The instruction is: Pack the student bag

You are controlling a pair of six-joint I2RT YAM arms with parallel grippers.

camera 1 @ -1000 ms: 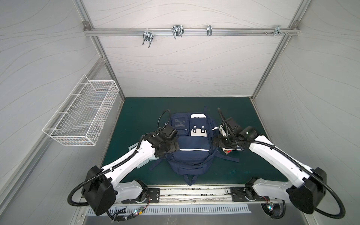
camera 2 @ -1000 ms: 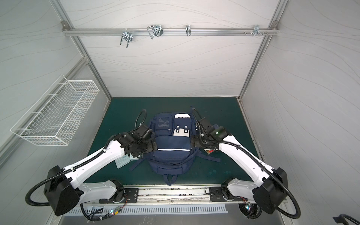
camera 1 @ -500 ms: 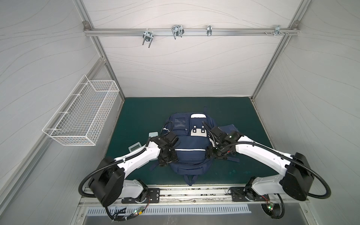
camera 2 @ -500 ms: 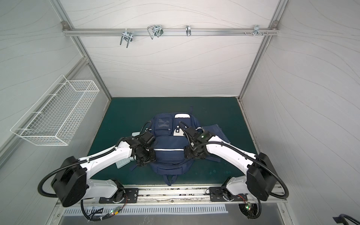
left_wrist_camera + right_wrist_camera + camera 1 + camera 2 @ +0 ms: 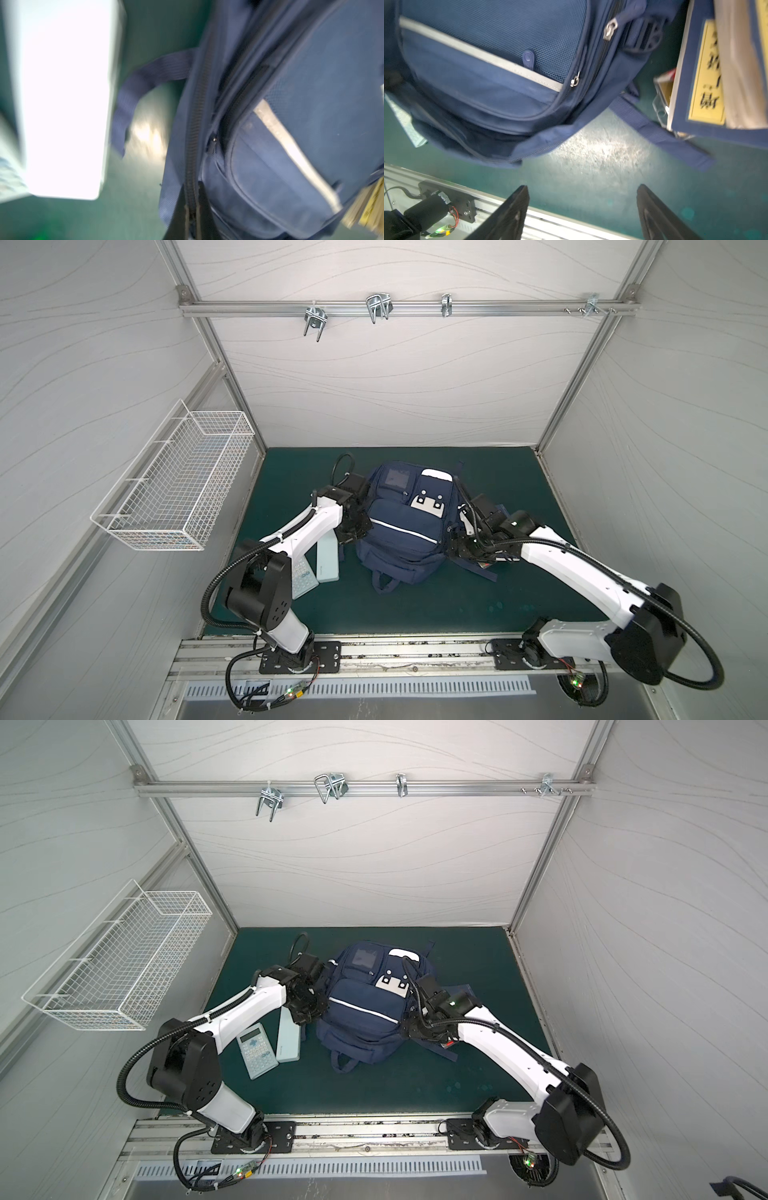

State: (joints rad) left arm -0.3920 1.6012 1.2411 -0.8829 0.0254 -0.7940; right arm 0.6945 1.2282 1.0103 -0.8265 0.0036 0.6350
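Our left end effector (image 5: 191,201) has just pinched shut on the zip edge (image 5: 192,162) of the student bag (image 5: 399,531), low in the frame. The right end effector (image 5: 581,209) hangs open and empty, so we can likely start unzipping.

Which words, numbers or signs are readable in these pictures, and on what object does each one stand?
Nothing can be quoted with certainty.
Yellow label on the blue book: dark Chinese-looking characters, too blurred to read.
Calculator: key markings too small to read.
Student bag: no text visible.
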